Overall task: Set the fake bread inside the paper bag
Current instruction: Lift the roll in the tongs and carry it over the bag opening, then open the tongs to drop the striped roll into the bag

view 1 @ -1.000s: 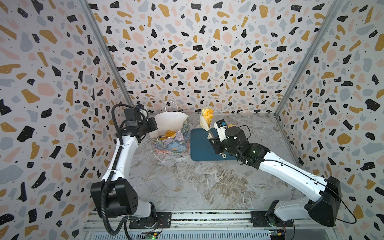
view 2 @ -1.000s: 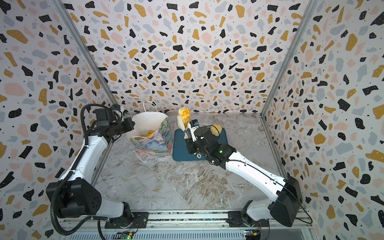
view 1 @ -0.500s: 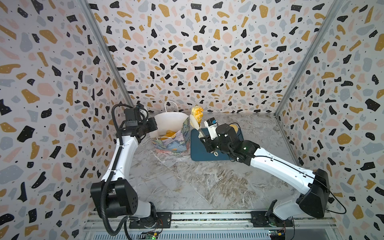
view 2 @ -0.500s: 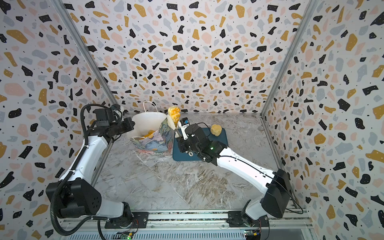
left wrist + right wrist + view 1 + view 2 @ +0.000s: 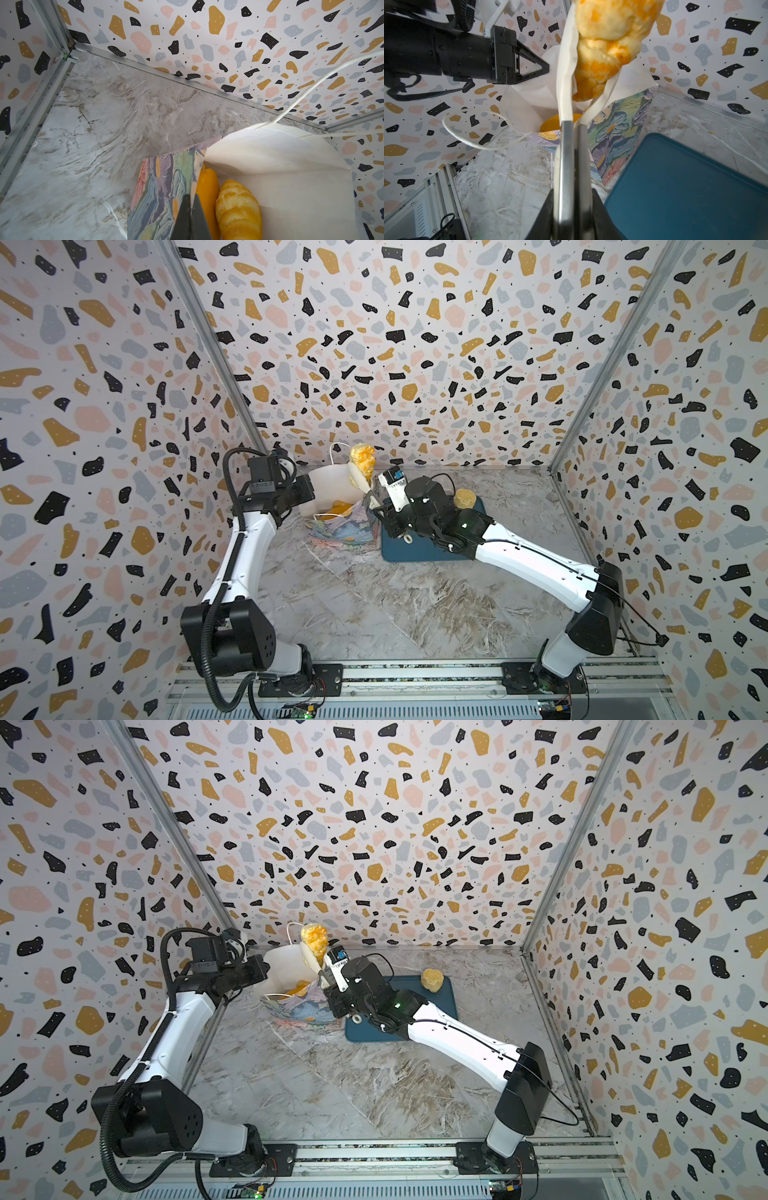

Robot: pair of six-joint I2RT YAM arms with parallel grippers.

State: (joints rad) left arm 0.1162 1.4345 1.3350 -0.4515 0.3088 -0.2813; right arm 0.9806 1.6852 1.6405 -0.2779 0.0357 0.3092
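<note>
The flowered paper bag (image 5: 340, 527) (image 5: 300, 1006) stands at the back left with its white mouth open. My left gripper (image 5: 309, 493) (image 5: 190, 197) is shut at the bag's left rim. My right gripper (image 5: 380, 512) (image 5: 572, 193) is shut on metal tongs (image 5: 566, 155), whose white tips clamp a pale bumpy fake bread (image 5: 362, 458) (image 5: 313, 936) (image 5: 608, 47) above the bag's right rim. Inside the bag lie a striped roll (image 5: 236, 207) and an orange bread (image 5: 207, 187). Another bun (image 5: 462, 498) (image 5: 431, 979) sits on the tray.
A flat dark-blue tray (image 5: 436, 556) (image 5: 685, 187) lies just right of the bag, under my right wrist. The bag's cord handles (image 5: 467, 141) hang loose. The back wall stands close behind the bag, and the left wall is near my left arm.
My right arm has carried the tongs and the bumpy bread leftward from over the tray to over the bag's mouth. The left gripper has stayed at the bag's rim.
</note>
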